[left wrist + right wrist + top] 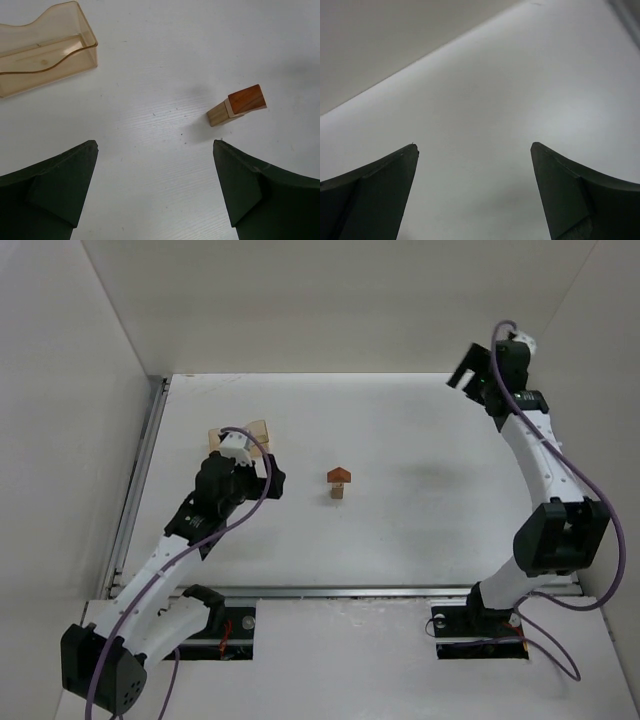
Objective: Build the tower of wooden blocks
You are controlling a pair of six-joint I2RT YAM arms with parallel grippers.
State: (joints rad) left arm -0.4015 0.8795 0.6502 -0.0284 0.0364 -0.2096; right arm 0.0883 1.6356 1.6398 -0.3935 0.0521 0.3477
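The wood block tower [339, 482] stands near the table's middle: a tan cuboid with a reddish-brown roof piece on top. In the left wrist view the tower [237, 105] lies ahead and to the right of the jaws. My left gripper [268, 478] is open and empty, left of the tower and apart from it; it shows in its own view [155, 150]. My right gripper [465, 375] is open and empty, raised at the far right, far from the tower; its own view [474, 147] shows only bare table and wall.
A clear amber plastic tray [248, 432] sits at the back left, just beyond the left gripper; it also shows in the left wrist view [42, 47]. White walls enclose the table on the left, back and right. A metal rail [135, 490] runs along the left edge.
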